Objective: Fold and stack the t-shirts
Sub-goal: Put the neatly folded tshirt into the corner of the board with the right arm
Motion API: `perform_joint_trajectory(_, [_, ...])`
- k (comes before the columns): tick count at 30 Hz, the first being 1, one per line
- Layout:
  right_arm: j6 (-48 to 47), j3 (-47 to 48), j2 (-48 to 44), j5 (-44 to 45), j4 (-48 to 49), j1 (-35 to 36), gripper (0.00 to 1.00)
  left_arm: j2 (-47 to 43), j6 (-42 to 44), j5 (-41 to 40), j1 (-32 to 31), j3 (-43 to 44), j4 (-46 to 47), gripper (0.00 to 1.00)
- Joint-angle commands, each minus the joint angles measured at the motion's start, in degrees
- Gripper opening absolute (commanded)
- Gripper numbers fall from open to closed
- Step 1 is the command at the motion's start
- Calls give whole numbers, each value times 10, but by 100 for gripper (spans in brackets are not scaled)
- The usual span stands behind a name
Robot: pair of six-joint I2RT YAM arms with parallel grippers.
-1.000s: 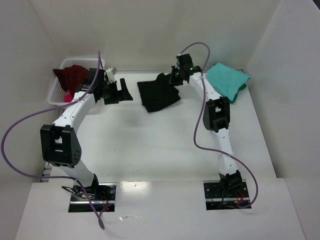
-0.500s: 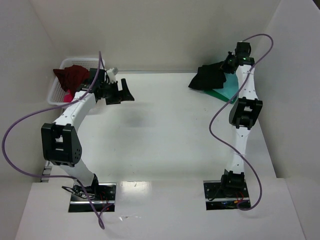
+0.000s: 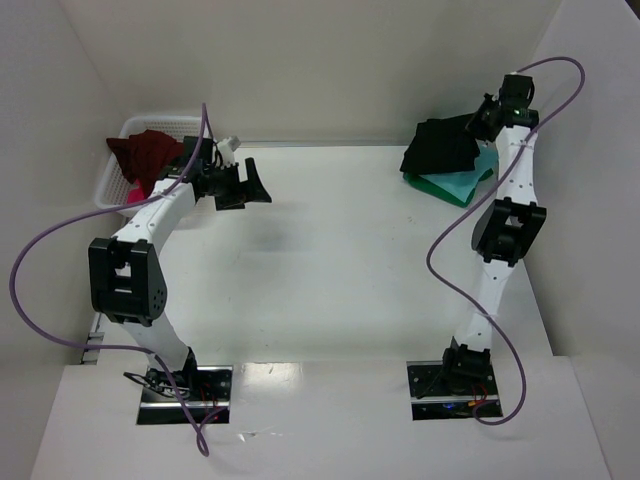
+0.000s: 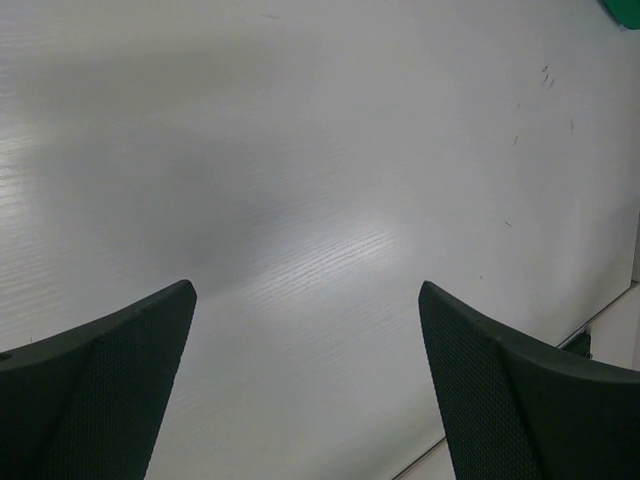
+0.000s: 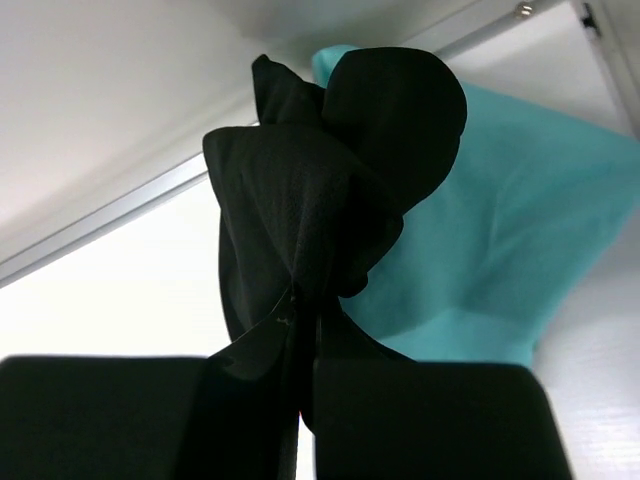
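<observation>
My right gripper (image 3: 484, 118) is shut on the black t-shirt (image 3: 442, 147) and holds it over the folded teal t-shirt (image 3: 462, 184) at the back right. In the right wrist view the black shirt (image 5: 330, 190) hangs bunched from my shut gripper (image 5: 308, 345) with the teal shirt (image 5: 510, 250) behind it. My left gripper (image 3: 250, 185) is open and empty at the back left, beside the basket; its wrist view shows the gripper (image 4: 305, 370) over bare table. A maroon t-shirt (image 3: 148, 153) and a pink one (image 3: 131, 194) lie in the basket.
The white lattice basket (image 3: 112, 185) stands at the back left corner. White walls enclose the table on the left, back and right. The right arm reaches up along the right wall.
My right gripper has carried the black t-shirt from the table's back middle to the right and over the teal shirt. The left gripper has barely shifted.
</observation>
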Motion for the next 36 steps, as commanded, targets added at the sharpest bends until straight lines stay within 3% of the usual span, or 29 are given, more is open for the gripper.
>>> perform_joint_trajectory(1, [-6, -57, -75, 35, 38, -18, 0, 4, 5, 15, 3, 22, 14, 100])
perform_joint_trajectory(6, [0, -163, -125, 63, 80, -24, 0, 10, 5, 15, 3, 17, 20, 100])
perform_joint_trajectory(13, [6, -240, -142, 84, 107, -42, 0, 10, 5, 15, 3, 17, 20, 100])
perform_joint_trajectory(16, [0, -254, -143, 90, 114, -42, 7, 10, 9, 21, 3, 17, 20, 100])
perform_joint_trajectory(18, [0, -259, -148, 96, 114, -42, 23, 10, 10, 21, 3, 17, 20, 100])
perform_joint_trajectory(21, [0, -293, -170, 96, 129, -42, 68, 10, 10, 21, 3, 12, 20, 100])
perform_joint_trajectory(24, [0, -363, -222, 81, 179, -42, 97, -2, 10, 21, 3, 12, 14, 100])
perform_joint_trajectory(27, [6, -425, -283, 71, 211, -36, 100, -14, 15, 21, 3, 12, 14, 100])
perform_joint_trajectory(32, [10, -512, -387, 126, 230, 17, 100, -43, 16, 21, 9, 12, 14, 100])
perform_joint_trajectory(36, [29, -626, -503, 140, 285, 44, 100, -80, 16, -19, 9, 2, 14, 100])
